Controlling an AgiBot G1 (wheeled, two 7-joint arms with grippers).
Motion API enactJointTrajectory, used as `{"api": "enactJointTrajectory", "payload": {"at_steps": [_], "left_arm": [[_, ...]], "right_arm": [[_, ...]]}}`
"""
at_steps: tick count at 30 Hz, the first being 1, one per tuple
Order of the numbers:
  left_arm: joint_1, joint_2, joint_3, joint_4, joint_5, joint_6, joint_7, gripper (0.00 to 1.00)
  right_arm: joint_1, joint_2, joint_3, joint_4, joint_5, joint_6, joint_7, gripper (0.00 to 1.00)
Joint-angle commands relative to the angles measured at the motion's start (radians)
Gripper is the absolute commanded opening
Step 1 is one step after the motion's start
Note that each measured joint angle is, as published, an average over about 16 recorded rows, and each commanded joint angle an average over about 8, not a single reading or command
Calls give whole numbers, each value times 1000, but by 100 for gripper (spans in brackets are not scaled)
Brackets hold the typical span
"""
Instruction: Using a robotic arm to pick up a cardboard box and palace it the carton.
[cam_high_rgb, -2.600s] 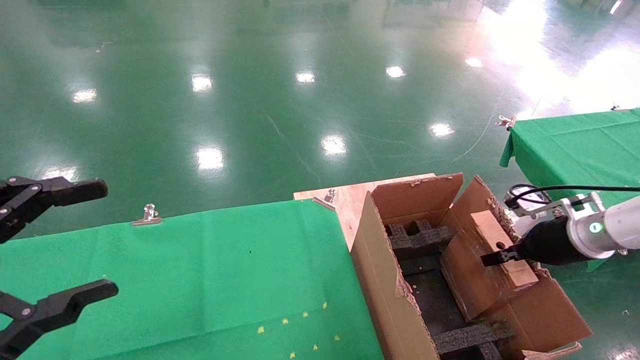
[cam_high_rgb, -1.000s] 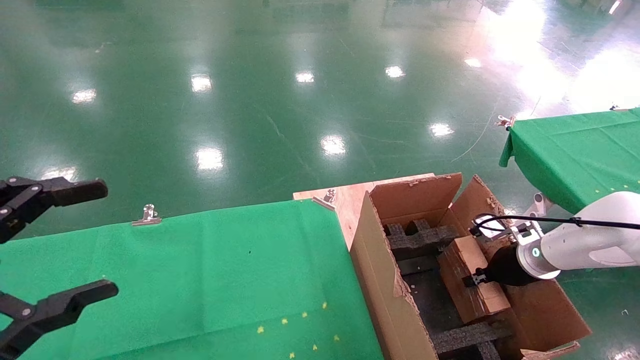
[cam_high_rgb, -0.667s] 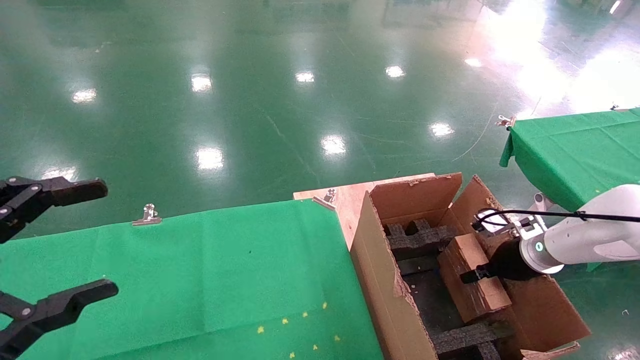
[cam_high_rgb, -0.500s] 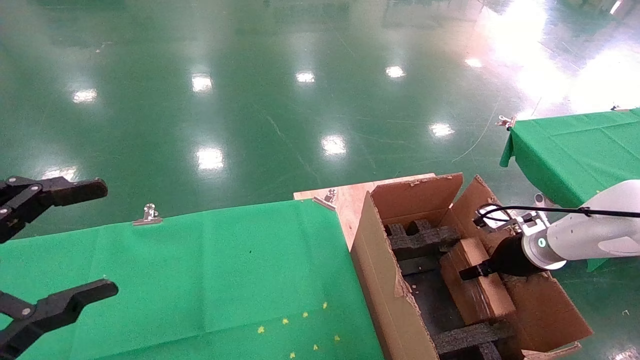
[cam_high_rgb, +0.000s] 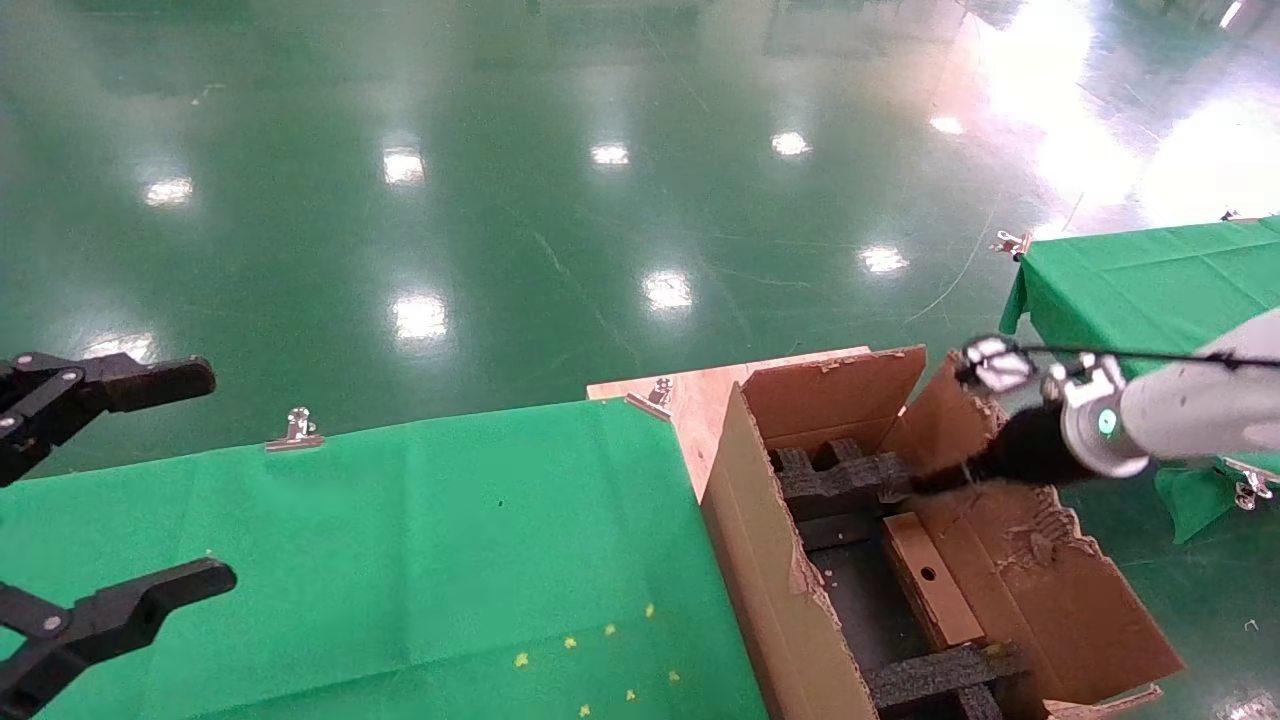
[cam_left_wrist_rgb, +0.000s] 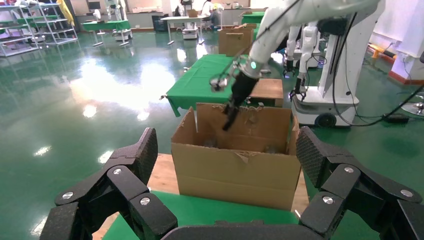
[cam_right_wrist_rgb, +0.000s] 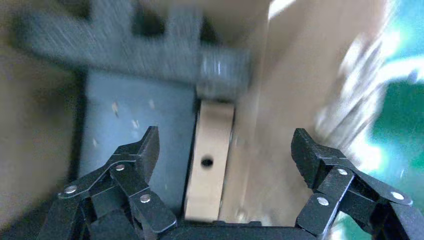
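Cardboard box half-hidden inside carton, right end effector spread wide above, empty.

Small brown cardboard box, round hole up, stands on edge inside the ragged-flapped carton.

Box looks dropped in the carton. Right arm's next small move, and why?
Probably pull the right gripper up and back, away from the carton. The cardboard box already lies inside, against the right wall, and the wrist view shows the fingers spread with nothing between them. The gripper hangs just above the ragged right flap, so lifting first should avoid snagging it. The left gripper sits parked, open.
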Motion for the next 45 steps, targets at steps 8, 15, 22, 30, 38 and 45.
{"api": "enactJointTrajectory", "payload": {"at_steps": [8, 15, 22, 30, 38, 45], "left_arm": [[0, 0, 0, 0, 0, 0, 0, 100], [0, 0, 0, 0, 0, 0, 0, 100], [0, 0, 0, 0, 0, 0, 0, 100], [0, 0, 0, 0, -1, 0, 0, 100], [0, 0, 0, 0, -1, 0, 0, 100], [0, 0, 0, 0, -1, 0, 0, 100]], "right_arm": [[176, 121, 87, 230, 62, -101, -166, 100], [225, 193, 170, 265, 262, -331, -325, 100], [195, 216, 219, 196, 470, -523, -381, 100], [185, 215, 226, 189, 485, -533, -383, 100], [120, 201, 317, 220, 474, -538, -409, 100], [10, 179, 475, 269, 469, -559, -455, 100]]}}
